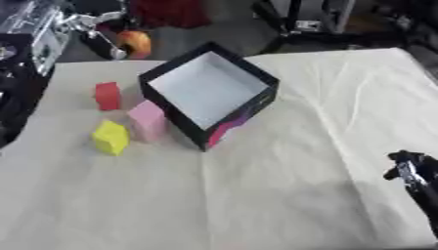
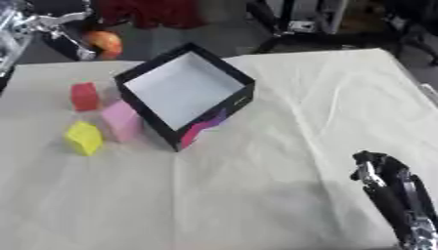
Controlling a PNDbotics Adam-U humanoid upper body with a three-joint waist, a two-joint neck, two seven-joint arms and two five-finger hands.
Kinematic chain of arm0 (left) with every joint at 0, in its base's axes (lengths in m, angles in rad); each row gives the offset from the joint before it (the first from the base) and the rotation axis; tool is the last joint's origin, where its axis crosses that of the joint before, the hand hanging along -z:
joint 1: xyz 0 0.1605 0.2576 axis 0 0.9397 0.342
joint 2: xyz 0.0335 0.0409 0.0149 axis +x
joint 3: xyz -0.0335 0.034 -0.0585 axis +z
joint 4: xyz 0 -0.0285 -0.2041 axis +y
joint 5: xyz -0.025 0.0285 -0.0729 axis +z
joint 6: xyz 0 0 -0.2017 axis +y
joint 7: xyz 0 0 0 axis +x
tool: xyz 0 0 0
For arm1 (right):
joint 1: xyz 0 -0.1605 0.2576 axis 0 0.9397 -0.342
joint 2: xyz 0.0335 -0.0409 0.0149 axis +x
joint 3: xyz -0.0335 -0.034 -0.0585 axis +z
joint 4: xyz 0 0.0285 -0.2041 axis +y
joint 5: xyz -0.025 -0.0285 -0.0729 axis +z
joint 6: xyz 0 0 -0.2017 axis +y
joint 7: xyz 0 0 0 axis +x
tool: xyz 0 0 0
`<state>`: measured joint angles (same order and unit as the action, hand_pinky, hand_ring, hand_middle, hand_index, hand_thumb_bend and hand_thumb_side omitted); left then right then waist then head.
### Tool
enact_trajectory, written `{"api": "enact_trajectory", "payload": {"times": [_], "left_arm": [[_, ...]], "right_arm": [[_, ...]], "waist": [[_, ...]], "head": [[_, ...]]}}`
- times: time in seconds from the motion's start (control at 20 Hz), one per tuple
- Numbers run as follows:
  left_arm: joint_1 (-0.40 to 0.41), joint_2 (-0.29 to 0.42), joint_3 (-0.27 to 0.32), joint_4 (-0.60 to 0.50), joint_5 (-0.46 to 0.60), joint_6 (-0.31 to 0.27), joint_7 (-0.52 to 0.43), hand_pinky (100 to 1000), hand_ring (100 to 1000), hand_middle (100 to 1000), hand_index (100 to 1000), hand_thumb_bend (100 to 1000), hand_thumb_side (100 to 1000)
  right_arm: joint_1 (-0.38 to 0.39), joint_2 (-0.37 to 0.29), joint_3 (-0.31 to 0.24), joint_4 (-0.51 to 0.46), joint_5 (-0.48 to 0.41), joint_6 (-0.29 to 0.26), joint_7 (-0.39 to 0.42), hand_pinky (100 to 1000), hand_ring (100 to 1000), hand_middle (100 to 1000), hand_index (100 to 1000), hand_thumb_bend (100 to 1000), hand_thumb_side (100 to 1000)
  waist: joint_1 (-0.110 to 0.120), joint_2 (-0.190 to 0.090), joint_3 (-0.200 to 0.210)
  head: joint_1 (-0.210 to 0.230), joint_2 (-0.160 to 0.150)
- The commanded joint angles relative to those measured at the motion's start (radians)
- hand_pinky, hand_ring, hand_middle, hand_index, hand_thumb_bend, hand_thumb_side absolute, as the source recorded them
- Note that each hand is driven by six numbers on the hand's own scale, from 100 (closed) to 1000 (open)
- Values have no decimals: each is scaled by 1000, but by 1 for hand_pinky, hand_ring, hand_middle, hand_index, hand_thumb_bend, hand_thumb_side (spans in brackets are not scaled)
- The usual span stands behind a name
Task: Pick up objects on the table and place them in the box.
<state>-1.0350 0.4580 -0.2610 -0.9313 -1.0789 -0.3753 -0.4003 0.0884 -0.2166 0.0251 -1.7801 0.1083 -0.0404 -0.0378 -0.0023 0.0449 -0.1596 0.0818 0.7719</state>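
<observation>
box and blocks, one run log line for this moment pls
box: open, nothing inside | red block, pink block, yellow block: on table left of box | right robot hand: lower right, holds nothing

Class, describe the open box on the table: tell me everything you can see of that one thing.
The box is square, black outside with a plain white inside, and looks like cardboard. It stands open, lidless and empty, turned corner-on. A pink and purple patch marks its near corner. It rests on the cream cloth; the pink block sits right against its left wall.

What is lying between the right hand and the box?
Nothing: only bare cloth lies between the right hand and the box, best seen in the right eye view.
</observation>
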Motion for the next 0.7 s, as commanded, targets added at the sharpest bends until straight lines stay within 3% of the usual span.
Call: {"api": "enact_trajectory", "payload": {"times": [0.05, 0.3, 0.35, 0.4, 0.45, 0.5, 0.7], "left_arm": [[-30, -70, -2, 19, -42, 3, 34, 674, 482, 467, 429, 180, 151], [-10, -154, 0, 80, -125, 18, 75, 688, 532, 545, 530, 253, 226], [-4, -161, 2, 91, -142, 18, 83, 700, 565, 595, 645, 354, 331], [0, -166, 4, 100, -158, 16, 89, 700, 565, 595, 645, 354, 331], [2, -169, 4, 108, -172, 14, 95, 713, 598, 660, 767, 491, 455], [4, -169, 5, 114, -185, 12, 99, 716, 604, 665, 829, 548, 508], [2, -155, 15, 124, -212, 18, 119, 720, 612, 678, 869, 592, 544]], "right_arm": [[-7, -10, -2, -9, -8, -2, 5, 712, 512, 416, 639, 100, 637], [-8, -6, -3, -8, -8, -2, 5, 712, 512, 416, 638, 100, 640], [-8, -6, -2, -8, -8, -2, 5, 712, 512, 416, 638, 100, 640], [-9, -6, -3, -8, -8, -2, 5, 712, 512, 416, 638, 100, 640], [-9, -5, -3, -8, -8, -2, 5, 712, 512, 416, 638, 100, 639], [-9, -5, -4, -8, -8, -2, 4, 712, 512, 416, 638, 100, 640], [-8, -5, -3, -8, -8, -2, 5, 712, 512, 416, 637, 100, 640]], "waist": [[-13, -17, 1], [-16, -14, 3], [-17, -13, 2], [-17, -13, 2], [-17, -13, 2], [-17, -13, 2], [-17, -14, 4]], "head": [[-8, -2], [-20, -2], [-21, -2], [-23, -2], [-24, -2], [-25, -2], [-31, -2]]}}
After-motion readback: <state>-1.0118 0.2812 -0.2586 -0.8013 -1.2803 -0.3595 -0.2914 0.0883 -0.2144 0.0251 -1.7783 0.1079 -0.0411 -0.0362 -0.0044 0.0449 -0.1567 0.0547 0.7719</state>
